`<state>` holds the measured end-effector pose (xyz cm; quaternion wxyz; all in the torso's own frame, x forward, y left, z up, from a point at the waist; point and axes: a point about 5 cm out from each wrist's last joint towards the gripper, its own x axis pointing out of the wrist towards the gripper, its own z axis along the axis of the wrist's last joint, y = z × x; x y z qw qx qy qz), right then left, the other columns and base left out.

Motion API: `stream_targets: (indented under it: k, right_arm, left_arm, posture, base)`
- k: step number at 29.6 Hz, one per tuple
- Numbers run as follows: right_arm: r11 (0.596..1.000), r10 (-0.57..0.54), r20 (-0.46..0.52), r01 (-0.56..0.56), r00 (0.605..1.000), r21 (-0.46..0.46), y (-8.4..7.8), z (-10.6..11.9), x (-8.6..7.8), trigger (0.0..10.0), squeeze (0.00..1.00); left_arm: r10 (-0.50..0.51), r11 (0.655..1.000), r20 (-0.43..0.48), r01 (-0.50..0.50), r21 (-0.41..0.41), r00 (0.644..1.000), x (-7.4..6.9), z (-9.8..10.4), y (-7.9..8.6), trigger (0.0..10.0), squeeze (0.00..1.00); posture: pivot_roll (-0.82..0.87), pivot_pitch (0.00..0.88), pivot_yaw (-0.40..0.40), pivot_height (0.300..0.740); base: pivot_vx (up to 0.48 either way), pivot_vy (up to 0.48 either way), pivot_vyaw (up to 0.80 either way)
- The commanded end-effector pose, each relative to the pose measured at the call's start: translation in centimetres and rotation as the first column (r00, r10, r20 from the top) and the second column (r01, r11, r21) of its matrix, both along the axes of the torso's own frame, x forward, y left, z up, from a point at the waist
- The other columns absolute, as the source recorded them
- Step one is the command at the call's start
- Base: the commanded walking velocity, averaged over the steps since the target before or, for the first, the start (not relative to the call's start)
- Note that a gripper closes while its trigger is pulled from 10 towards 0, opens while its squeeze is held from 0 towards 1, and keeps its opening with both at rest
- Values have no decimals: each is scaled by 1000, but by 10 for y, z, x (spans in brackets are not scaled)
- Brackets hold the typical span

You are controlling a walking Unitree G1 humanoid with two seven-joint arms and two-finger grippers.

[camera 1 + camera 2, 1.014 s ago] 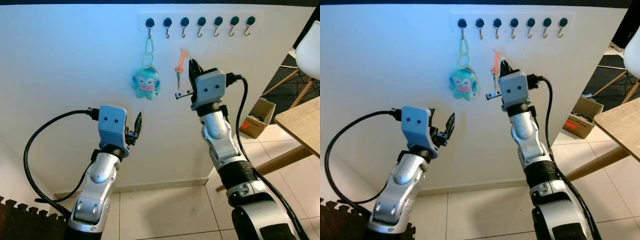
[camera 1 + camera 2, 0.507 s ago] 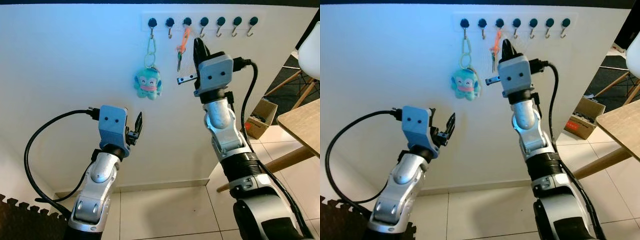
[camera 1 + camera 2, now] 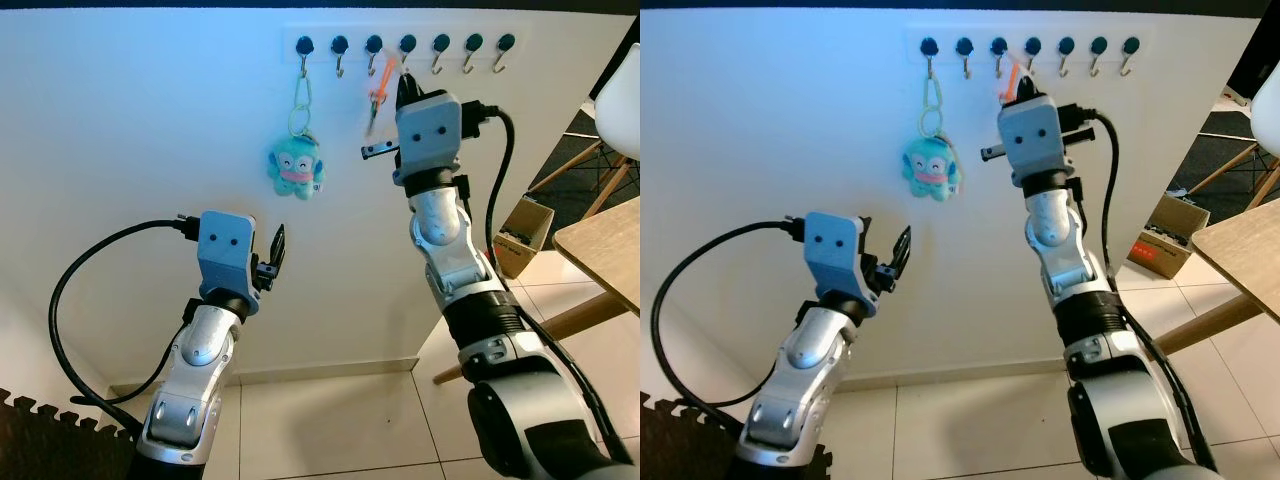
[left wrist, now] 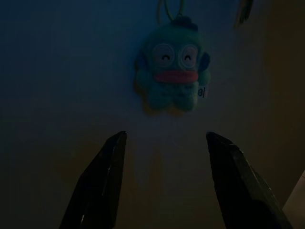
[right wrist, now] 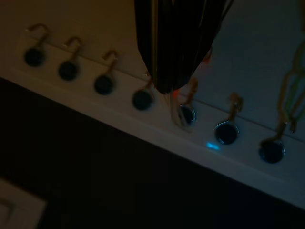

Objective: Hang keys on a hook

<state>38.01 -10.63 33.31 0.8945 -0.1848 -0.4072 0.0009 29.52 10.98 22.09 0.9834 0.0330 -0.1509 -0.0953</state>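
A white rack (image 3: pixel 400 30) high on the wall carries a row of several dark-knobbed hooks. A teal plush keychain (image 3: pixel 295 168) dangles on a green loop from the leftmost hook (image 3: pixel 303 50). My right gripper (image 3: pixel 400 82) is raised just under the rack, between the third hook (image 3: pixel 373 52) and the fourth (image 3: pixel 407 50), shut on the keys' orange strap (image 3: pixel 379 85). The blurred keys (image 3: pixel 370 118) swing below it. Whether the strap touches a hook I cannot tell. My left gripper (image 3: pixel 276 250) is held low and open, pointing at the plush (image 4: pixel 172 76).
A wooden table (image 3: pixel 603 245) juts in at the right, with a white chair (image 3: pixel 620 95) and a cardboard box (image 3: pixel 521 230) behind it. A dark foam mat (image 3: pixel 45 432) lies on the tiled floor at the bottom left.
My right gripper has risen with the keys from well below the rack up to the hooks and drifted slightly right. The left arm has stayed put.
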Motion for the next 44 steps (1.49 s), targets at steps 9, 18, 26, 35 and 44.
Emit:
stream_targets:
  k: [9,18,26,35,44]
  right_arm:
    - [991,71,-123,-84,990,-104,26,-21,6,10000,0]
    - [981,119,-162,-141,980,-131,32,-42,0,10000,0]
    - [985,104,-170,-125,980,-122,27,-48,-2,10000,0]
    - [994,86,-138,-95,987,-57,16,-53,-7,10000,133]
    - [990,112,-4,-111,994,82,-3,-37,-22,10000,0]
  left_arm:
    - [5,1000,-24,-5,-13,1000,-3,-6,-3,10000,0]
    - [-6,1000,-29,6,-18,1000,-3,-7,-6,10000,0]
    - [-13,1000,-29,12,-18,1000,-2,-7,-7,10000,0]
    - [-6,1000,-35,6,-17,999,-2,-9,-7,10000,0]
    - [-11,1000,-37,11,-15,999,-1,-10,-8,10000,0]
  posture:
    - [155,224,-25,740]
    - [140,227,-18,740]
    - [132,225,-14,740]
    - [136,226,-19,740]
    - [129,223,-16,740]
  base:
    - [0,0,0]
    - [0,0,0]
    - [0,0,0]
    - [0,0,0]
    - [0,0,0]
